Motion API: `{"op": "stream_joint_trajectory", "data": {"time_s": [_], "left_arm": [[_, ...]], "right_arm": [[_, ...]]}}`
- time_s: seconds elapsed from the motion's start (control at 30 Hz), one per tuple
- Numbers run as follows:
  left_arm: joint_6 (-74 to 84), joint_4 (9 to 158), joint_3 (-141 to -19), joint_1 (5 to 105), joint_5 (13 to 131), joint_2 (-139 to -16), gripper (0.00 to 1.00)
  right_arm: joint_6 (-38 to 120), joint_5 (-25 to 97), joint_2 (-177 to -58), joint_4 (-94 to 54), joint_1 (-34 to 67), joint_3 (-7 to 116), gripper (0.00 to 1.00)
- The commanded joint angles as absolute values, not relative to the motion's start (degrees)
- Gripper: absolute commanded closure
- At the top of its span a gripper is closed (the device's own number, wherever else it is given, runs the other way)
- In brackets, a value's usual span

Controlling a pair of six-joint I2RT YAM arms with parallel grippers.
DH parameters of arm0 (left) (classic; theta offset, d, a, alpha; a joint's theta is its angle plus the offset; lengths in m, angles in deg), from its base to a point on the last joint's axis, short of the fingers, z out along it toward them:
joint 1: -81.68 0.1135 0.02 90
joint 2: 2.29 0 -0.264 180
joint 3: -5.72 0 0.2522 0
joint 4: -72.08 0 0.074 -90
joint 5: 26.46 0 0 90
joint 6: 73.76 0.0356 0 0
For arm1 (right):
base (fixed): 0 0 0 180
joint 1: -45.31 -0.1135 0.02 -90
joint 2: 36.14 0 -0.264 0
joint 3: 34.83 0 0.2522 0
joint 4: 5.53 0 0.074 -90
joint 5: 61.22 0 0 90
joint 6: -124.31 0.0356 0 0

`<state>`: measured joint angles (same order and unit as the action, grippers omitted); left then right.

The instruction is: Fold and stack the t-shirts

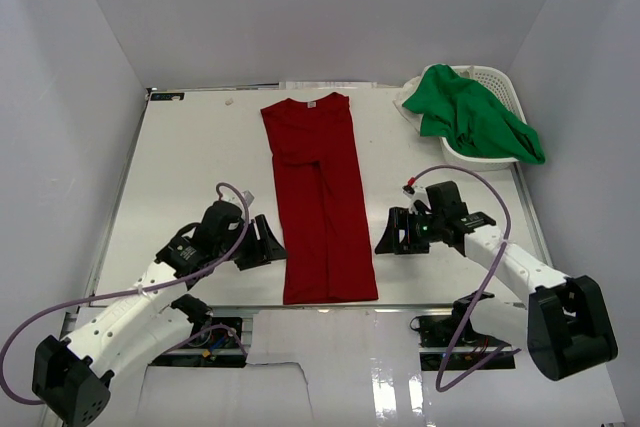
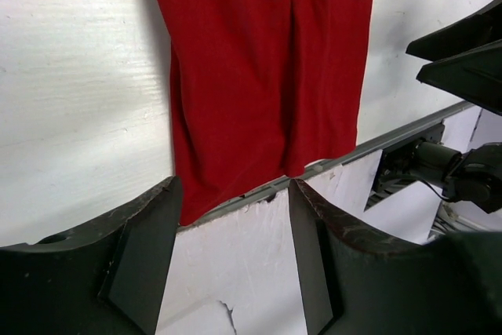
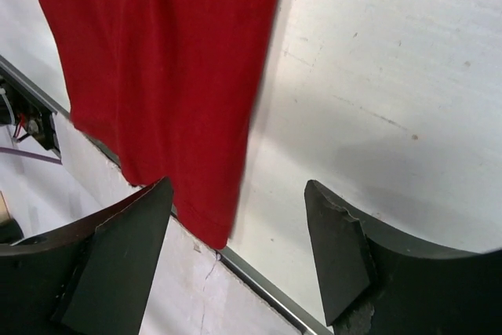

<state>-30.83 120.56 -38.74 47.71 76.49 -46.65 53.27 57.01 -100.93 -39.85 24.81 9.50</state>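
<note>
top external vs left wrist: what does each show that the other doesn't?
Top external only: the green t-shirt draped over the white basket at the far right corner, and the collar end of the red t-shirt. Left wrist only: a close-up of the red t-shirt's hem at the table's near edge, seen between the open fingers of the left tool. Both: the red t-shirt lying flat on the white table.

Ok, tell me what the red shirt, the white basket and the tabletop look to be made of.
Red t-shirt: soft matte cloth, likely cotton; it lies limp with shallow creases. Basket: white moulded plastic, judging by its regular slots. Table: hard white painted or laminated board, faintly scuffed; which is unclear.
</note>
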Motion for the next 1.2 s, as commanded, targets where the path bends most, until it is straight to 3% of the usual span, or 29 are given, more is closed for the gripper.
{"op": "stream_joint_trajectory", "data": {"time_s": [0.0, 0.5, 0.87, 1.17], "left_arm": [[-33.59, 118.28, -36.78, 46.80, 79.18, -45.10, 0.34], [-43.43, 112.56, -27.38, 38.54, 78.66, -42.98, 0.34], [-48.36, 113.88, -24.74, 34.32, 77.52, -40.53, 0.34], [-49.15, 113.88, -23.68, 32.99, 76.29, -41.49, 0.34]], "right_arm": [[55.75, 58.31, -97.93, -38.71, 24.48, 5.93, 0.26], [67.08, 64.03, -90.28, -28.61, 17.80, -8.15, 0.29], [72.98, 62.71, -83.51, -30.36, 12.61, -11.84, 0.32], [75.71, 62.71, -85.62, -24.75, 10.42, -14.04, 0.44]]}}
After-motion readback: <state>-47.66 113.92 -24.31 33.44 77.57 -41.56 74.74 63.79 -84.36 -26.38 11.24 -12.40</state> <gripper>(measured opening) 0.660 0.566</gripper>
